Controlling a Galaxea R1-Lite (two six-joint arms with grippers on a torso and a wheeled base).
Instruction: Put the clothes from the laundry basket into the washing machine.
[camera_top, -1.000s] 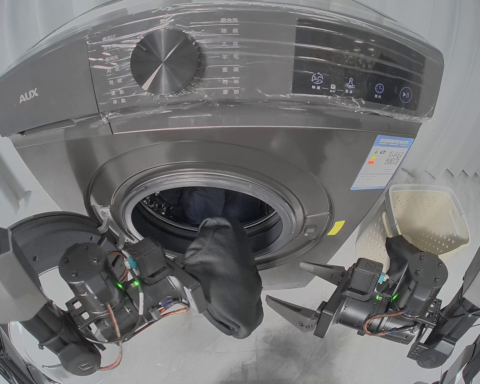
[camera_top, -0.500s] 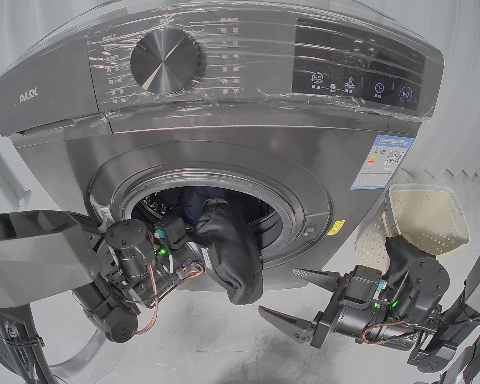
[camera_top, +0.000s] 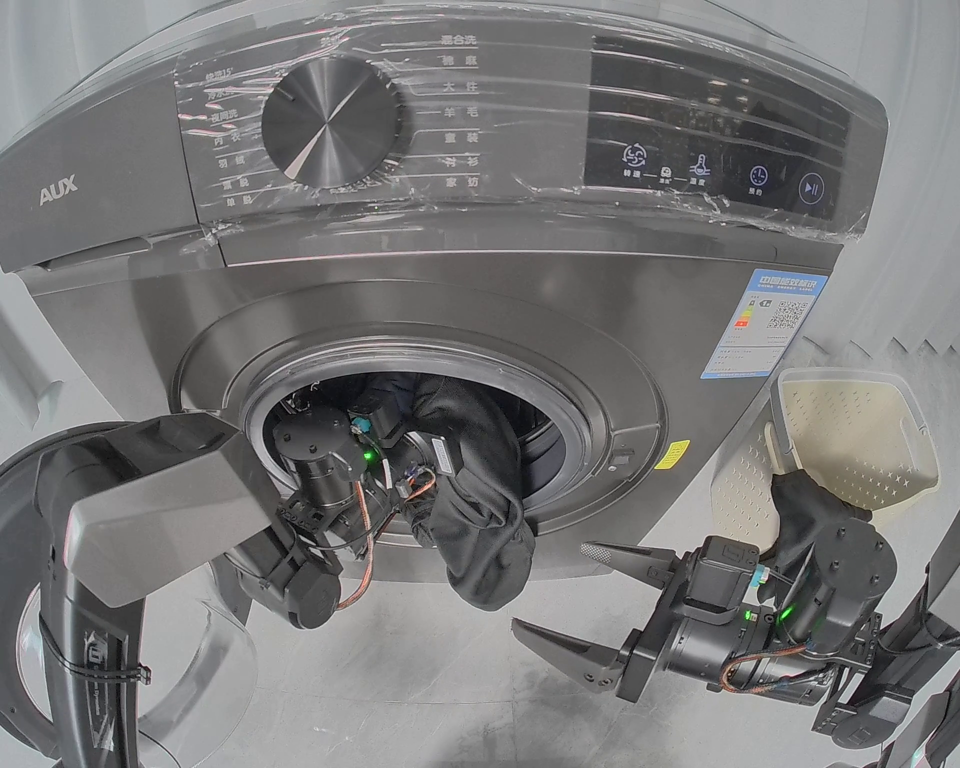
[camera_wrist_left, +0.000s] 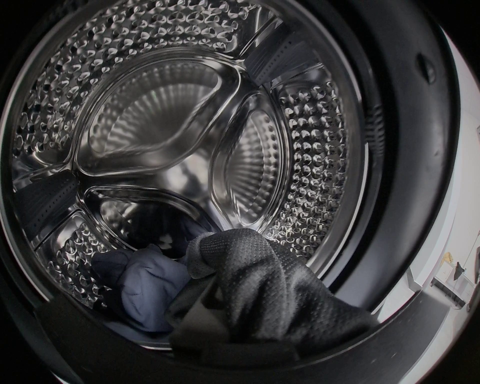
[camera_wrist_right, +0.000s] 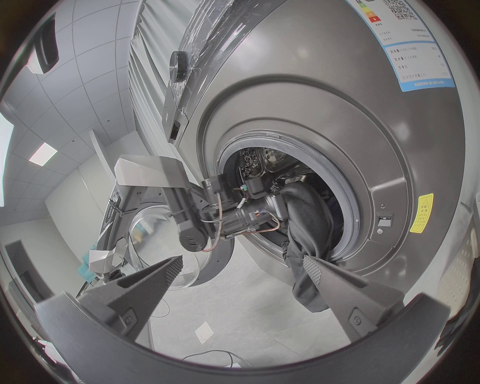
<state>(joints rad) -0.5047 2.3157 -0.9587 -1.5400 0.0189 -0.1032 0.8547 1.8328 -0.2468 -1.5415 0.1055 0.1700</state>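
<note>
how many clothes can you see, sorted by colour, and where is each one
black: 2, the black garment hanging out of the washing machine opening, and what looks like a black cloth draped at the laundry basket edge
blue: 1, the blue garment lying in the drum
total: 3

Black garment (camera_top: 480, 500): clamped at the left fingers, draped over the washing machine (camera_top: 640, 330) door rim, lower half hanging outside. Blue garment (camera_wrist_left: 145, 285): crumpled in the drum, beyond those fingers. Laundry basket (camera_top: 850, 430): cream, perforated, well right of the right fingers (camera_top: 560, 640).
</note>
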